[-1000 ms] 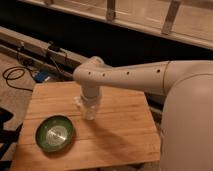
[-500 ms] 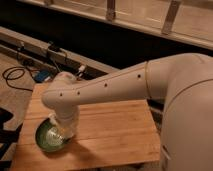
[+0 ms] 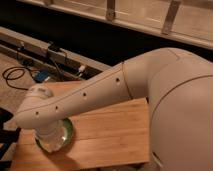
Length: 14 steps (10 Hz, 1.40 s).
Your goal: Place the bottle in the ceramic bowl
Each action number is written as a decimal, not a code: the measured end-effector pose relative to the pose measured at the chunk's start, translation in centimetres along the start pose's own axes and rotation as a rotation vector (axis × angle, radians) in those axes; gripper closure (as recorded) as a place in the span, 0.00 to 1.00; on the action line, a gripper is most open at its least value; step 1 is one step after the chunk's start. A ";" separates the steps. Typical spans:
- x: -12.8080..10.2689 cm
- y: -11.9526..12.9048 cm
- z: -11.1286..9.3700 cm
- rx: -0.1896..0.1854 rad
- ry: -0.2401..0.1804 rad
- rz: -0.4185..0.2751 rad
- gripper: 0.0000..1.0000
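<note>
Far left of the gripper, on the floor beyond the table's edge, a loop of black cable lies beside a small blue object.

The gripper hangs at the end of the long, cream-coloured plastic arm. It is well above the near left part of the pale wooden slatted table, right above the round green-glazed ceramic bowl. Only the bowl's right rim and a sliver of its front edge show from under the wrist; the rest is covered.

A pale, glassy mass sits under the wrist, inside the bowl's outline. I cannot tell whether that is the gripper alone or the gripper with the small whitish plastic bottle in it. Whether the gripper is closed on anything cannot be told either. No bottle stands anywhere else on the table to the right of the gripper, so my judgement is that it is down there, at or in the bowl.

Further right, the robot's bulky cream body fills the frame.

As I judge it, the carry is done and the task is at its last step. What remains is letting the bottle go inside the bowl and lifting the arm away without tipping either.
</note>
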 end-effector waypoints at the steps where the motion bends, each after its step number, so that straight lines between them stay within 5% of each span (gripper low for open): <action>1: -0.1 0.1 0.0 -0.001 0.000 -0.003 0.71; 4: 0.0 0.0 0.0 -0.002 -0.003 0.002 0.57; 6: 0.6 -1.4 -0.1 0.000 -0.018 0.053 0.72; 9: 2.1 -6.9 -0.5 -0.001 -0.050 0.128 0.98; 11: 2.6 -9.9 -0.4 -0.016 -0.072 0.139 1.00; 14: 1.6 -10.0 -0.4 -0.043 -0.090 0.081 1.00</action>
